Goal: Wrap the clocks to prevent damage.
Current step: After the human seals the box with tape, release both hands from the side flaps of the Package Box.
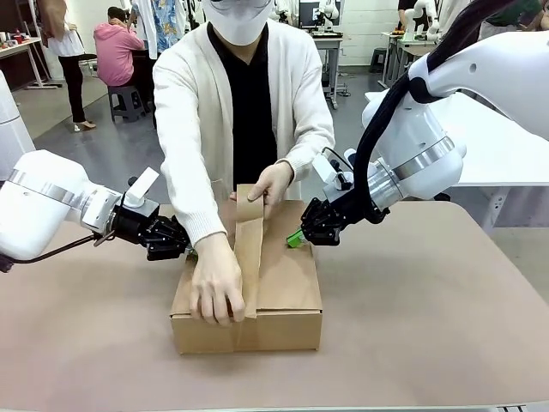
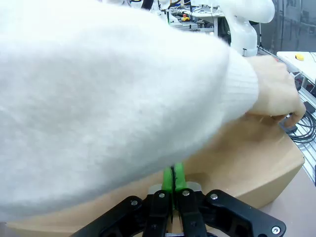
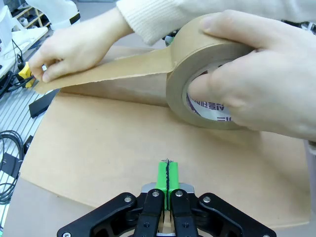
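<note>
The clocks are out of view. A closed cardboard box (image 1: 283, 296) sits mid-table. A person stretches a strip of brown tape (image 1: 248, 249) over its lid. One hand (image 1: 216, 290) presses the tape end at the front edge, and the other holds the tape roll (image 3: 205, 74) at the far edge. My left gripper (image 1: 185, 250) is shut, its green tips at the box's left top edge under the person's white sleeve (image 2: 108, 98). My right gripper (image 1: 296, 238) is also shut, tips down on the lid's right side (image 3: 168, 174), just short of the roll.
The box (image 2: 247, 163) has bare brown table (image 1: 429, 326) around it on the right and front. Cables (image 3: 10, 163) lie off the table edge near me. A white table (image 1: 506, 154) stands at the back right, and other people are at desks behind.
</note>
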{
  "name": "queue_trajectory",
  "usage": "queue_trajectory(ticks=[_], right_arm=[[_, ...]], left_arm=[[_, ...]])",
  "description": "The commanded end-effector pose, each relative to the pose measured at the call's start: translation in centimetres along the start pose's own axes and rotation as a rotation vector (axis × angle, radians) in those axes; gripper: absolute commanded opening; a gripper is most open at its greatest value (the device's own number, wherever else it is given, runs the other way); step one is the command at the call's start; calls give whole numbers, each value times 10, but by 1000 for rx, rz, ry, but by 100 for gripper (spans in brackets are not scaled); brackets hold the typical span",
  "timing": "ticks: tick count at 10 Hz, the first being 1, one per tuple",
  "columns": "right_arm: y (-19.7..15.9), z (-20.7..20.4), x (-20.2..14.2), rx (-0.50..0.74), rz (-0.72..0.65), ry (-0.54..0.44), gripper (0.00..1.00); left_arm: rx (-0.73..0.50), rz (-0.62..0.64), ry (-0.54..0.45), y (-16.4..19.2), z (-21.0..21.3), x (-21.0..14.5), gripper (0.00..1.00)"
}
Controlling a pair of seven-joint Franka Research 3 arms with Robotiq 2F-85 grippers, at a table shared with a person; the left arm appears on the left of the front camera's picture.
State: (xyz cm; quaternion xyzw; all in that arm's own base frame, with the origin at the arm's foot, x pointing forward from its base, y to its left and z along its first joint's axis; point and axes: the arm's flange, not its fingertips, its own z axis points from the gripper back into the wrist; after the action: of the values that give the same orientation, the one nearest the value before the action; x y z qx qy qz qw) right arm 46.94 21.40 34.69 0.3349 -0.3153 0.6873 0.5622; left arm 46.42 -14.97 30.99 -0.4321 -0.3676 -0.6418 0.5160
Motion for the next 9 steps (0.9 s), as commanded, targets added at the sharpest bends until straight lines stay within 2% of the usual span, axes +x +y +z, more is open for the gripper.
queue_trajectory(ticks=[1,9], right_arm=[[0,-2,-5,-2,0,7,1],[0,-2,-5,-2,0,7,1]], left_arm=[[9,2,14,0,-1,-5,1],[9,2,14,0,-1,-5,1]])
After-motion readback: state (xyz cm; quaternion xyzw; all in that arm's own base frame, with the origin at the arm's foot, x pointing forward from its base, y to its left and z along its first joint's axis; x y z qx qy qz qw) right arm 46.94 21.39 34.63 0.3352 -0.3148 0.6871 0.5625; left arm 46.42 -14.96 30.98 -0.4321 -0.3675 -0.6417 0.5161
